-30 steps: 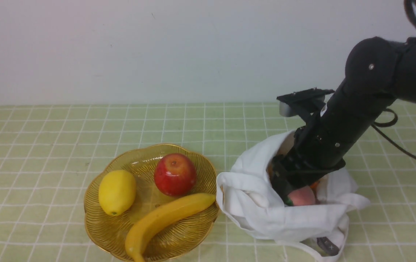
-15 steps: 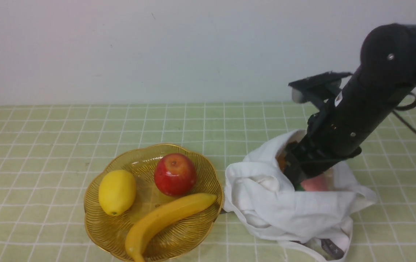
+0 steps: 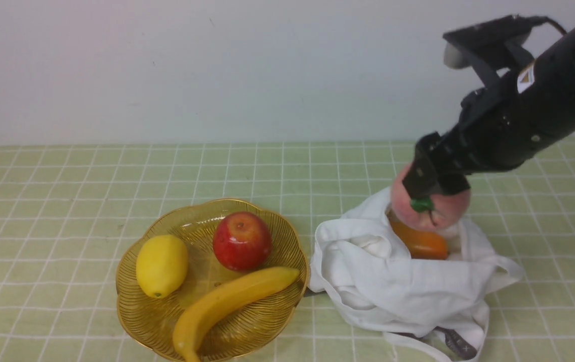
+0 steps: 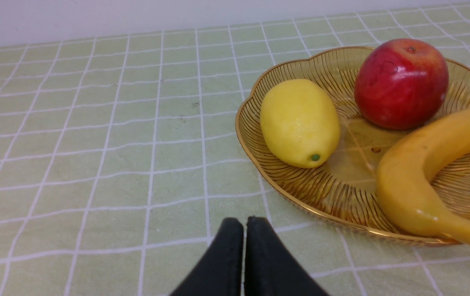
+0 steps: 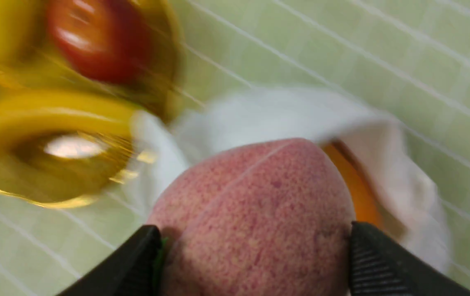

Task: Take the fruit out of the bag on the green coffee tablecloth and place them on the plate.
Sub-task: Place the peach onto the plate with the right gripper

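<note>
Peach [image 3: 447,211], round and apparently light, hangs just above the white cloth bag [image 3: 393,291], pinched across its widest girth by the right tool [image 5: 254,244], probably the surest hold on a fruit that rolls. Orange fruit [image 3: 420,244] lies in the bag; left tool [image 4: 245,246] sits pressed together.

The lemon [image 3: 161,265], apple [image 3: 242,241] and banana [image 3: 227,301] crowd the plate [image 3: 139,319], leaving only its middle bare.

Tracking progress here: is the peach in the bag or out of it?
Out. The right gripper holds the peach above the mouth of the bag, while the orange fruit lies inside it.
</note>
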### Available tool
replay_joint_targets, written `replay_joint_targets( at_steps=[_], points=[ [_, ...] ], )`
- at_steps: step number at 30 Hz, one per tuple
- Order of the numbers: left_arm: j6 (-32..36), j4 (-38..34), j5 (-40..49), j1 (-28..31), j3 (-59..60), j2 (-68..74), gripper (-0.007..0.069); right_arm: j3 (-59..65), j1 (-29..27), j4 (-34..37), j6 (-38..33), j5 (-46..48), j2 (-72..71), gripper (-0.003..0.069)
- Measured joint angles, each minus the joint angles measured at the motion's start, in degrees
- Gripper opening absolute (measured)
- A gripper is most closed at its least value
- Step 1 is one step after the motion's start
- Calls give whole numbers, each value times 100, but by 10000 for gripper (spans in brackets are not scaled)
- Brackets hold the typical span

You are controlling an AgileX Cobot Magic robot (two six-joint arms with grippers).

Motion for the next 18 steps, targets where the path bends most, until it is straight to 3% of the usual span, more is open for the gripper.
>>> replay_joint_targets(
  at_steps=[5,9,13,18],
  points=[
    [0,0,0,0,0,0,-8,-248,813,904,-648,-675,136,519],
    [0,0,0,0,0,0,-8,-274,1350,1165,-915,-1152,659,519],
    [0,0,0,0,0,0,-8,-274,1687,1339,-937,-1737,1411,519],
    [0,0,0,0,0,0,-8,-274,1816,1486,-932,-1639,2031,519]
  ],
)
